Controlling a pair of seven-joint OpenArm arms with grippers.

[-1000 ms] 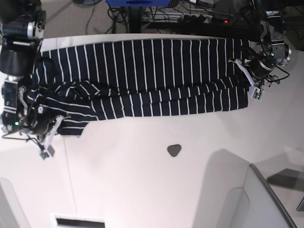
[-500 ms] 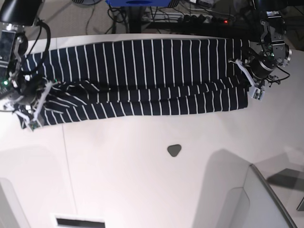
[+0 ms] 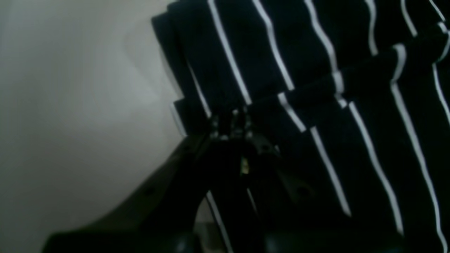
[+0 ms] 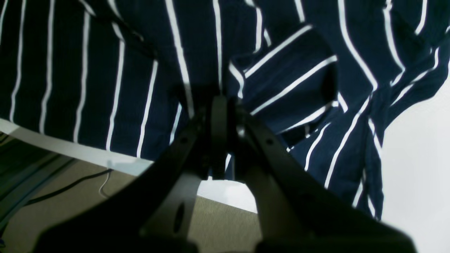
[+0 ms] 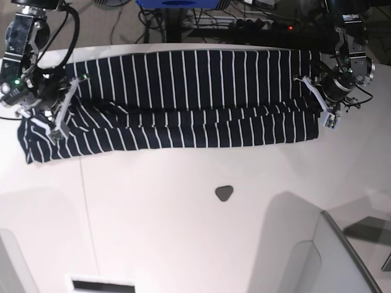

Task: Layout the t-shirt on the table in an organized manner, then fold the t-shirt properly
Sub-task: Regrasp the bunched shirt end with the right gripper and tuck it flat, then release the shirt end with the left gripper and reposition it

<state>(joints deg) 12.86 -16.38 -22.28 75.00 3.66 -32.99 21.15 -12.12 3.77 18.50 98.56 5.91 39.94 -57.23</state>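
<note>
The navy, white-striped t-shirt (image 5: 183,91) lies stretched in a long band across the far side of the white table (image 5: 183,232), with a lengthwise fold ridge along its middle. At its right end, my left gripper (image 5: 313,96) is shut on the t-shirt; the left wrist view shows the fingertips (image 3: 232,123) pinching a folded edge of the t-shirt (image 3: 316,70). My right gripper (image 5: 66,101) is at the left end. It is shut on rumpled cloth of the t-shirt (image 4: 299,77) near the table's far edge, as the closed gripper (image 4: 219,102) shows in the right wrist view.
A small dark grey rounded-triangle piece (image 5: 225,193) lies on the table in front of the shirt. A thin dark seam (image 5: 85,213) runs down the left side. A pale grey raised panel (image 5: 342,256) stands at the front right. Cables (image 5: 256,21) lie on the floor beyond the far edge.
My right gripper has moved from the front left toward the far edge with the shirt's left end, and the bunched cloth there has drawn out flatter. The left arm has stayed put.
</note>
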